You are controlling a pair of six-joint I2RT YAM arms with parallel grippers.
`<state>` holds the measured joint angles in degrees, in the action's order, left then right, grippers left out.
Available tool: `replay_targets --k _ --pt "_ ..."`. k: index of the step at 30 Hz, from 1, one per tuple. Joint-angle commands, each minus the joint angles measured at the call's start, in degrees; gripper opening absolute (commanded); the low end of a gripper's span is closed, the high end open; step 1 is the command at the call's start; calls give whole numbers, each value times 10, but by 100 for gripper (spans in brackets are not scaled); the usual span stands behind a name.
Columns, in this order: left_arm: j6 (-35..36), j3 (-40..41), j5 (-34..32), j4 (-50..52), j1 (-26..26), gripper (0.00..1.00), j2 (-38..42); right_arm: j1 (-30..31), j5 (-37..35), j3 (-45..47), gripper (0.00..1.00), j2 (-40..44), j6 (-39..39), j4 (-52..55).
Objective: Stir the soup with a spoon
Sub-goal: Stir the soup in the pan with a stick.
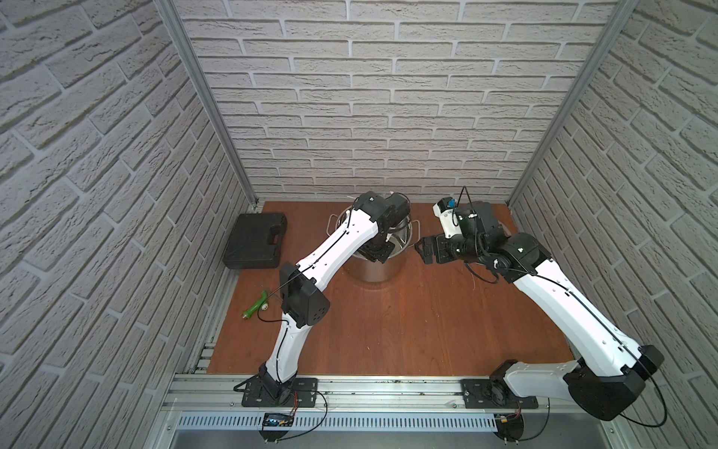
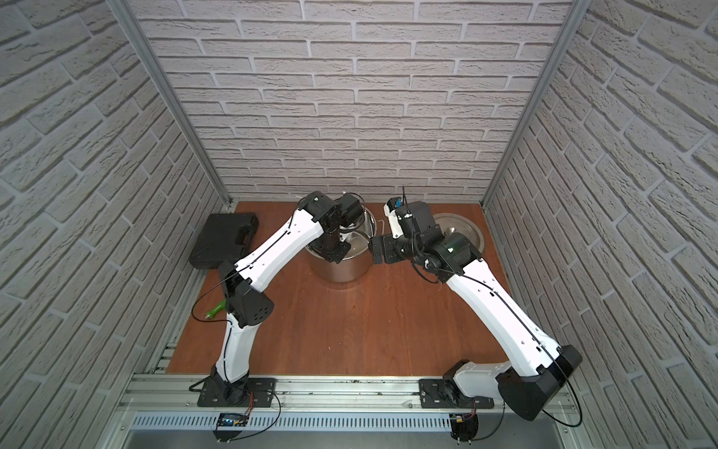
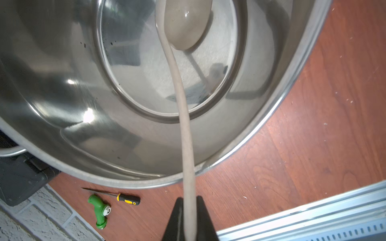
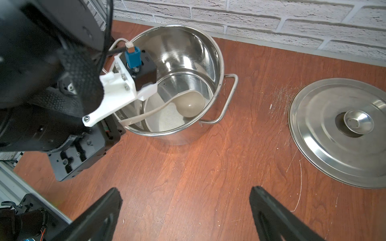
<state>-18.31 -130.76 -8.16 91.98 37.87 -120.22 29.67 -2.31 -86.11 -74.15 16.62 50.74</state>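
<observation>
The steel pot (image 1: 373,268) (image 2: 342,268) stands at the back middle of the wooden table. My left gripper (image 3: 189,198) reaches over its rim from above and is shut on the slim handle of the cream-beige spoon (image 3: 179,94). The spoon's round bowl (image 4: 191,105) rests low inside the pot (image 4: 188,52), near the bottom. No soup is visible; the inside looks like shiny steel. My right gripper (image 4: 186,189) (image 1: 421,248) hovers just right of the pot, open, with only bare table between its fingers.
The pot's steel lid (image 4: 342,133) (image 2: 462,233) lies flat on the table to the pot's right, under the right arm. A black case (image 1: 256,241) sits at the back left. A green-handled tool (image 3: 98,210) and a small screwdriver (image 3: 127,199) lie left of the pot. Brick walls close three sides.
</observation>
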Motion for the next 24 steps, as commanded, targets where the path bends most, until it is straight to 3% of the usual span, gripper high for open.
replay_targets --k 1,11,17,24 --pt "-19 35 -15 16 -9 0 67 -2 -2 13 99 18 15 -24" --pt "-37 97 -48 32 -58 0 122 -2 12 10 98 9 24 -35" --pt "-20 25 -82 51 -75 0 66 -2 10 6 97 12 23 -30" --pt "-17 -96 -49 38 -61 0 -12 -2 -7 15 97 26 18 -19"
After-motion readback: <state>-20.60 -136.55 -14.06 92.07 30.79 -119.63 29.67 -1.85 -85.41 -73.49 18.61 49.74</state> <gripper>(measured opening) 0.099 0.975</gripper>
